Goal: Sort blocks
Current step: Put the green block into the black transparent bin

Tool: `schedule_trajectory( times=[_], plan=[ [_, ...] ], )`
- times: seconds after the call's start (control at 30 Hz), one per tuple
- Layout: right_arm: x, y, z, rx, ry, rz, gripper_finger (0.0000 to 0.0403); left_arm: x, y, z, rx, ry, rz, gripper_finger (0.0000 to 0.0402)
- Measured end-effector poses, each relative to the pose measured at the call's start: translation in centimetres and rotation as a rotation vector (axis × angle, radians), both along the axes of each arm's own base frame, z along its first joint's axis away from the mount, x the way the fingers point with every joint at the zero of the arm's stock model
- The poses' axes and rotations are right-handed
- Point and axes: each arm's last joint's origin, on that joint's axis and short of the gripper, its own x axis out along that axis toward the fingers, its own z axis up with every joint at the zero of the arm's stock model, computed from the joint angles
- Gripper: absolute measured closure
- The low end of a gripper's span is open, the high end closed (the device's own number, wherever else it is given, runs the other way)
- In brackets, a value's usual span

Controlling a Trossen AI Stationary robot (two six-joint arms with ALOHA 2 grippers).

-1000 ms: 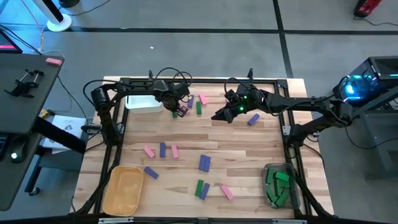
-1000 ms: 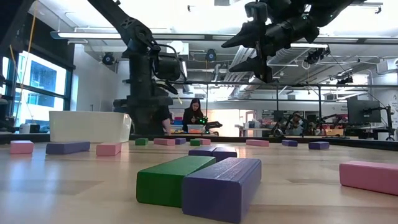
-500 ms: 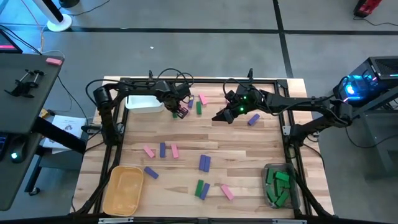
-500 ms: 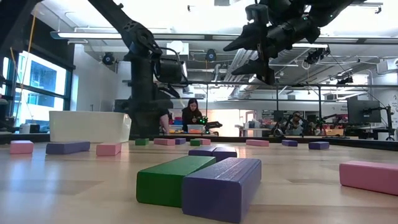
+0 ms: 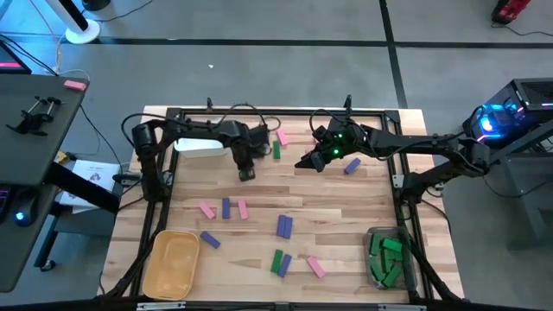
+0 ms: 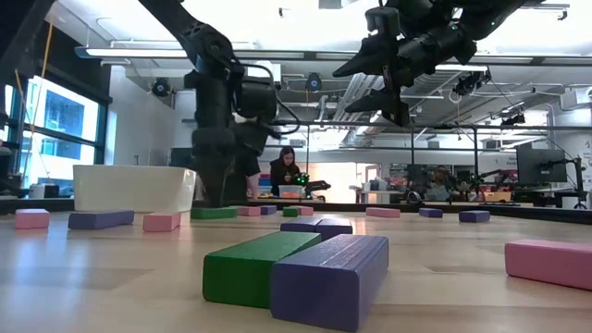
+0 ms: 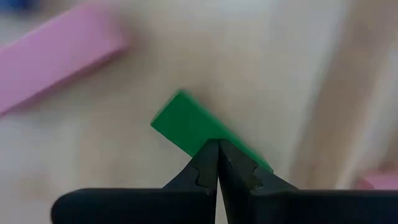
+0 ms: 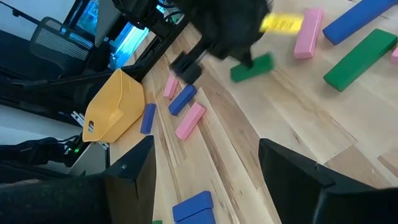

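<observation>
My left gripper (image 5: 246, 166) points down at the table right of the white bin (image 5: 197, 147), shut, its tips on a green block (image 7: 193, 127) that lies flat on the wood; the block also shows in the low view (image 6: 215, 213) and the right wrist view (image 8: 252, 67). My right gripper (image 5: 305, 162) hangs open and empty above the table's far middle, high in the low view (image 6: 381, 81). Other green, pink and blue-purple blocks lie scattered flat: a pink one (image 5: 282, 136), a green one (image 5: 276, 149), a blue-purple one (image 5: 352, 166). My left gripper touches the green block with its shut fingertips (image 7: 214, 155) at the middle of one long edge (image 7: 208, 138). The fingers come from above, pointing down. The block lies flat on the table. Whether the tips press on its top or push its side, I cannot tell.
A yellow bin (image 5: 173, 263) stands at the near left, and a clear bin (image 5: 387, 257) with green blocks at the near right. Several blocks lie in the table's middle (image 5: 225, 208) and near part (image 5: 281, 261). A person shows in the room beyond (image 6: 289, 171).
My left gripper has gone from beside the white bin toward the table's near edge and down to the wood. The green block has slid a little toward the near edge with it. My right gripper has kept still.
</observation>
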Motion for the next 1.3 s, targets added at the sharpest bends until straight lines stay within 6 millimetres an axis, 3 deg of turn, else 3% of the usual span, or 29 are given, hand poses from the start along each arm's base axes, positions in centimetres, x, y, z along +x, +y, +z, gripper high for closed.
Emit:
schedule_trajectory(
  times=[0.23, 0.37, 0.5, 0.63, 0.8, 0.93, 1.07, 1.3],
  plan=[
    [0.0, 0.0, 0.0, 0.000, 0.000, 0.000, 0.0187, 0.9, -2.9, 0.0, 0.052, -0.024, -0.432, 0.0401],
    [0.0, 0.0, 0.0, 0.000, 0.000, 0.000, 0.0187, 1.2, -3.5, 0.3, 0.132, 0.011, -0.515, 0.0401],
    [0.0, 0.0, 0.0, 0.000, 0.000, 0.000, 0.0187, 1.6, -3.6, 2.0, 0.136, 0.039, -0.421, 0.0401],
    [0.0, 0.0, 0.0, 0.000, 0.003, 0.000, 0.0187, 1.4, -3.8, 4.1, 0.115, 0.010, -0.198, 0.0401],
    [-0.1, 0.0, -0.1, 0.004, 0.018, -0.002, 0.0187, 0.3, -4.4, 4.8, 0.079, 0.037, 0.103, 0.0401],
    [-0.1, 0.0, -0.2, 0.005, 0.022, -0.002, 0.0187, -0.2, -5.2, 3.2, 0.059, 0.046, 0.287, 0.0396],
    [-0.1, 0.0, -0.2, 0.005, 0.022, -0.002, 0.0187, -0.3, -5.7, 2.2, 0.055, 0.026, 0.317, 0.0365],
    [-0.1, 0.0, -0.2, 0.006, 0.022, -0.002, 0.0187, -0.1, -5.5, 2.1, 0.102, -0.008, 0.238, 0.0273]
  ],
)
